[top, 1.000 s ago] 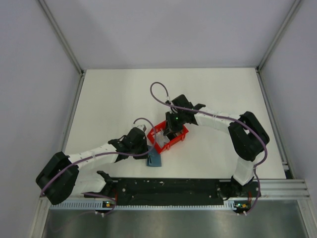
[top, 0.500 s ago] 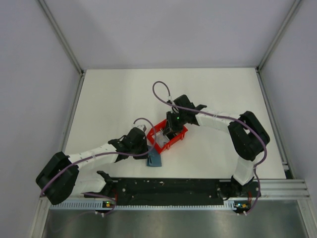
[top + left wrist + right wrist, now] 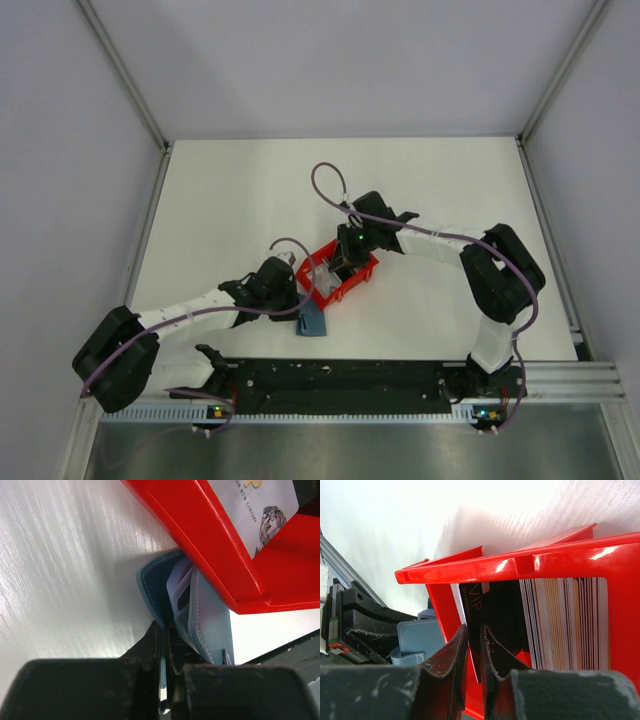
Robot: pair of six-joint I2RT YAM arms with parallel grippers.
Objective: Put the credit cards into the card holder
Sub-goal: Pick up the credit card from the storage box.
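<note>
The left gripper (image 3: 163, 632) was pinched shut on one thin flap of the teal wallet (image 3: 207, 622). The wallet lay on the table (image 3: 60, 555) right against the outside of the red tray (image 3: 215, 545), partly hidden by the tray's corner. Holding that flap apparently served to keep the wallet steady and spread open, with its pockets turned toward the tray where the cards were stored. Inside the tray, the right gripper (image 3: 474, 630) reached in with its fingers closed narrowly around a black card (image 3: 485, 600) marked VIP. This card stood on edge, a little apart from the main stack of cards (image 3: 565, 620) packed upright at the other side. Pinching the card across its faces looked sensible, since a thin card standing on edge offers little else to catch. Whether the wallet already held any card could not be told. The step in hand seemed to be drawing this card out for the short trip to the held wallet.
</note>
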